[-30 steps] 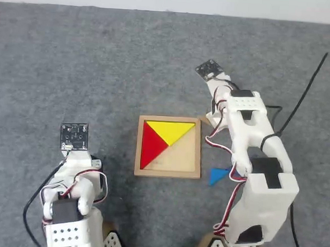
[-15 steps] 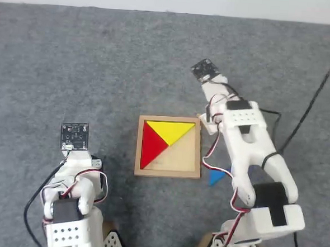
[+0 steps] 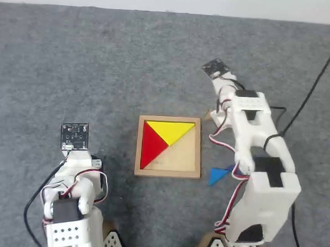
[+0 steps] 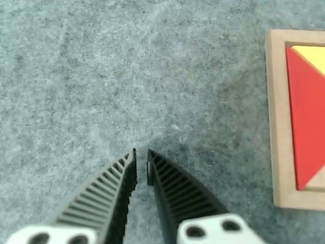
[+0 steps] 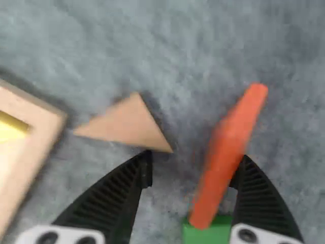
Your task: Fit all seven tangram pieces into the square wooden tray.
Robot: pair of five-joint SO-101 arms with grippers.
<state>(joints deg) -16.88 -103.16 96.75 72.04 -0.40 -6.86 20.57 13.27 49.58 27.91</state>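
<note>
1. Right gripper (image 5: 197,155): gapes wide at two o'clock off the square wooden tray (image 3: 167,173), clamps nothing.
2. Straddles the orange piece (image 5: 228,142), tilted up against one finger.
3. Careful now: risks tipping it flat on closing, or nudging the tan triangle (image 5: 124,127) nearby.

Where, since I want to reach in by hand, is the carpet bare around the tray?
Bare carpet: the wide strip beyond the tray, and the stretch left of it, ahead of the left arm. Crowded: right of the tray, with the right arm, blue triangle, tan triangle and orange piece.
</note>
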